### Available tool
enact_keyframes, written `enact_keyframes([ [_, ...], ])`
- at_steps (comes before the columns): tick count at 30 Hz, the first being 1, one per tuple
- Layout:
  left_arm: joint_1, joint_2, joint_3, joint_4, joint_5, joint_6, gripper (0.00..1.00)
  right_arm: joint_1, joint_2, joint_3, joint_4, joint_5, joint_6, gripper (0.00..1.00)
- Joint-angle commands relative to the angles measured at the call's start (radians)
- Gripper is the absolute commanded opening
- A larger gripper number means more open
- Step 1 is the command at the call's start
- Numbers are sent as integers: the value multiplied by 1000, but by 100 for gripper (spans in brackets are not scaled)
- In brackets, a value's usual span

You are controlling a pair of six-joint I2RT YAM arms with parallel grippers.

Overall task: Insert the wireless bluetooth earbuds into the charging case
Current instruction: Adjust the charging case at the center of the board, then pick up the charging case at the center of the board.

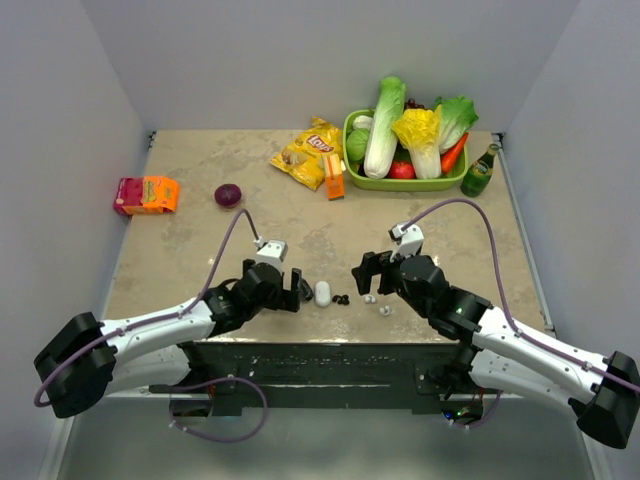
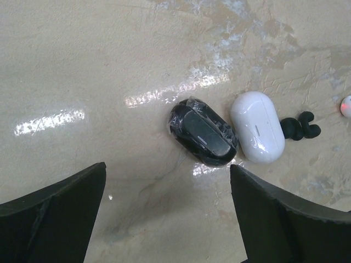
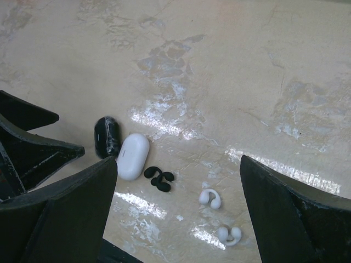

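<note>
A glossy black charging case [image 2: 202, 134] in clear film lies on the table just beyond my left gripper [image 2: 168, 167], which is open and holds nothing. A white case [image 2: 256, 127] rests against the black one's right side. Both lids look closed. The black pair of earbuds [image 2: 299, 127] lies tangled together right of the white case. The two white earbuds [image 3: 210, 198] [image 3: 229, 235] lie apart from each other further right, below my open right gripper [image 3: 179, 159]. From above, the cases [image 1: 323, 293] and buds [image 1: 342, 298] sit between the left gripper [image 1: 290, 285] and the right gripper [image 1: 368, 270].
A green basket [image 1: 352, 150] of vegetables stands at the back right with a green bottle [image 1: 480, 172] beside it. A yellow chip bag [image 1: 308, 152] and an orange box [image 1: 333, 176] lie at the back centre. A purple onion [image 1: 228, 195] and a pink-orange pack [image 1: 146, 195] sit on the left.
</note>
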Motion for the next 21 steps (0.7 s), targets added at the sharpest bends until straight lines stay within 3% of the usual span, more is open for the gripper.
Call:
enact_keyframes([
  [1, -7, -27, 21, -2, 17, 77, 97, 1, -17, 21, 11, -17, -17, 96],
  [8, -27, -27, 4, -25, 38, 85, 88, 1, -17, 15, 24, -22, -20, 96],
  [14, -57, 10, -6, -7, 51, 27, 60, 1, -20, 12, 25, -23, -22, 96],
  [21, -137, 90, -19, 58, 46, -38, 0, 1, -34, 7, 21, -19, -19, 96],
])
